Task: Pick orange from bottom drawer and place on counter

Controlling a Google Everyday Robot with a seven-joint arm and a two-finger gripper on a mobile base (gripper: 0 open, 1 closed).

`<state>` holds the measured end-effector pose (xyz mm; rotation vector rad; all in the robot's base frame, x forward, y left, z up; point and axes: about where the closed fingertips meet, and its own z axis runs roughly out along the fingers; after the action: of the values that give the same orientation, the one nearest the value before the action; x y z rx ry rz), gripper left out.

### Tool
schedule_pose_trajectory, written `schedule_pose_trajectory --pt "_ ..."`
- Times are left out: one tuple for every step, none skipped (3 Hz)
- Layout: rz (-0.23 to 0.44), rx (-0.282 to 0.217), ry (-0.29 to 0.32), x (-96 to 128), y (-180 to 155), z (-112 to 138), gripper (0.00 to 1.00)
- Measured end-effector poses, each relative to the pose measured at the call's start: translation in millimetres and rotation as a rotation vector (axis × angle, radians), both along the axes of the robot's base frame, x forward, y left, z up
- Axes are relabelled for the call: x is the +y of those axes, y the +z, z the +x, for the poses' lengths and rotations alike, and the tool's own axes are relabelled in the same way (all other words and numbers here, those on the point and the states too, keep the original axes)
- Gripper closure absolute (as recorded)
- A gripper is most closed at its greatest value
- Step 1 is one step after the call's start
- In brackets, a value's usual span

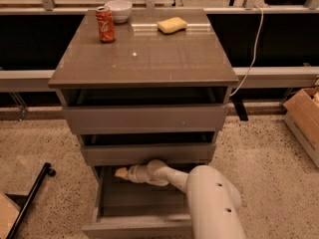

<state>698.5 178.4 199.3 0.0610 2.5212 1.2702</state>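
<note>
The bottom drawer [142, 201] of the cabinet stands pulled out, its flat front near the lower edge of the view. My white arm reaches into it from the lower right. The gripper [121, 173] is at the drawer's back left, just under the middle drawer's front. The orange is hidden; I see no fruit in the part of the drawer that shows. The counter [149, 59] is the glossy grey-brown top slab above the drawers.
On the counter's far edge stand a red soda can [105, 24], a white bowl [118, 10] and a yellow sponge [172, 25]. The top and middle drawers are slightly open. A cardboard box [305, 118] sits on the floor at right, a black pole [30, 198] at left.
</note>
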Motion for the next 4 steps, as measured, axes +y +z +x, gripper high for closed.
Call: schedule_pose_trajectory --pt "0.0 0.0 0.0 0.0 0.0 0.0 0.36" --pt "0.0 0.0 0.0 0.0 0.0 0.0 0.13" --pt "0.0 0.0 0.0 0.0 0.0 0.0 0.0" --pt "0.0 0.0 0.0 0.0 0.0 0.0 0.0"
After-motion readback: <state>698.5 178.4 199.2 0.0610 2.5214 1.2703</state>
